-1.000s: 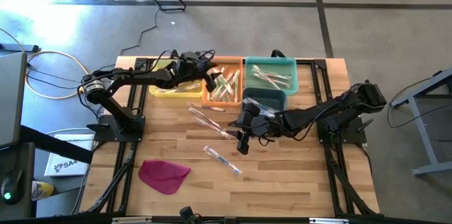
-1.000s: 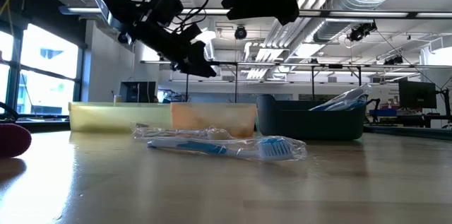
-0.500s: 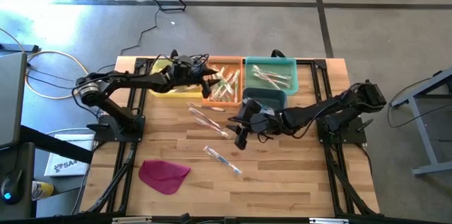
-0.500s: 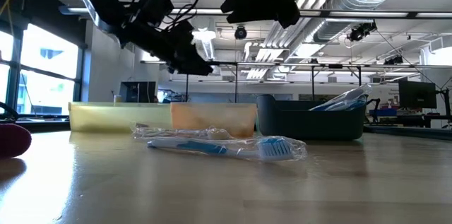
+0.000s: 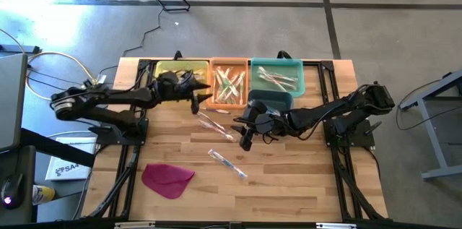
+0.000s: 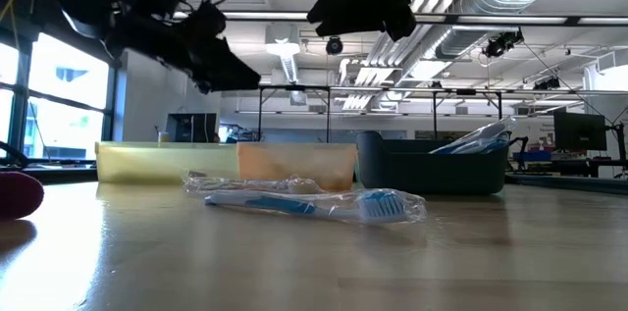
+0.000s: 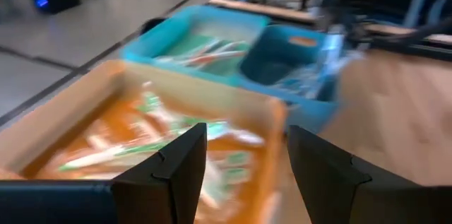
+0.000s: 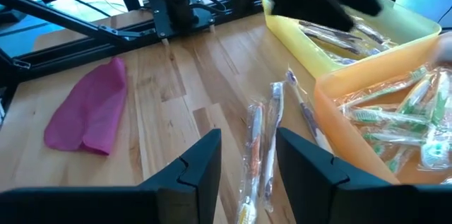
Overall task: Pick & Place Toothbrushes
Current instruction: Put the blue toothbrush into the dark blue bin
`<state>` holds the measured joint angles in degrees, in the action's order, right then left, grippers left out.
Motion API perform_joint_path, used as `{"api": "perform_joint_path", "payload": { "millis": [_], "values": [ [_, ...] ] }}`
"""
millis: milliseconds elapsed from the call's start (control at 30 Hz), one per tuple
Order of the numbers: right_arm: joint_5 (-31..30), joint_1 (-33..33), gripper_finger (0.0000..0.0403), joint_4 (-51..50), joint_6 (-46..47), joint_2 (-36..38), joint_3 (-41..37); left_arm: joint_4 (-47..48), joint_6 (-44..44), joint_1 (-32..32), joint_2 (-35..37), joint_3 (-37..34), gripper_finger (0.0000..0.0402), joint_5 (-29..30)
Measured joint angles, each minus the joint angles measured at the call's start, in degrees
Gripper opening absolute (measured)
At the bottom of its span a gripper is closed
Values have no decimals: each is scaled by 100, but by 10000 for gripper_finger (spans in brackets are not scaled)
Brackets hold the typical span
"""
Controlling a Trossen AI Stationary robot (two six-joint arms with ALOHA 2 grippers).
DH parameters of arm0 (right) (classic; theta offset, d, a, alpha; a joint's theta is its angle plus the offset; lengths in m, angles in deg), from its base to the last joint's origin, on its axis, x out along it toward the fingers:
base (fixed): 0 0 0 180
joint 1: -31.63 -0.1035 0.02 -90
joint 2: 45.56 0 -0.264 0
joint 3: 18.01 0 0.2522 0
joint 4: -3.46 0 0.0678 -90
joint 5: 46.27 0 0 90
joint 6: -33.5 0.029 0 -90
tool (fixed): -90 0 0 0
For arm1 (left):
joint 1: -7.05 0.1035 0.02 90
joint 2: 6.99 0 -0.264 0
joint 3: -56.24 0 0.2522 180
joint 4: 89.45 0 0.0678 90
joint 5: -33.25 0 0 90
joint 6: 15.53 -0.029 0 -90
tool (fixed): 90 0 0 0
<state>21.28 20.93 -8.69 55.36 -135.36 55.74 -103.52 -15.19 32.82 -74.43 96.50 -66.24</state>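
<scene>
Wrapped toothbrushes (image 5: pixel 229 85) fill the orange bin (image 5: pixel 229 102) at the back of the bench (image 5: pixel 289 178), with more in the yellow bin (image 5: pixel 164 71) to its left and the light teal bin (image 5: pixel 297 66) to its right. A darker teal bin (image 5: pixel 273 99) stands just in front of the light teal one. Loose toothbrushes lie on the bare wood: a pair (image 5: pixel 214 123) near the front edge of the orange bin, and a single blue-handled toothbrush (image 5: pixel 228 163) farther forward, which the low view shows close up in its crinkled clear wrapper.

The left gripper (image 5: pixel 198 95) hangs at the front edge of the yellow and orange bins, its fingers (image 7: pixel 175 174) spread and holding nothing. The right gripper (image 5: pixel 243 136) hovers above the bench in front of the darker teal bin, beside the loose pair, its fingers (image 8: pixel 200 166) parted and empty.

A flat magenta cloth (image 5: pixel 167 179) lies toward the front left of the bench, well apart from both grippers. The left arm's body crosses over the yellow bin, hiding part of it from above.
</scene>
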Motion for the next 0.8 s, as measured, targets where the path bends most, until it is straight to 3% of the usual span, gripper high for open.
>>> {"api": "perform_joint_path", "payload": {
  "millis": [200,433,800],
  "values": [
    [6,0,128,-27,-67,0,0,273,-2,-791,743,-242,193,21],
    [9,0,128,-138,-67,0,0,1022,-23,-1736,1194,-242,193,670],
    [171,0,128,-143,-728,0,0,1718,-610,-2684,2262,-242,193,699]
  ]
}}
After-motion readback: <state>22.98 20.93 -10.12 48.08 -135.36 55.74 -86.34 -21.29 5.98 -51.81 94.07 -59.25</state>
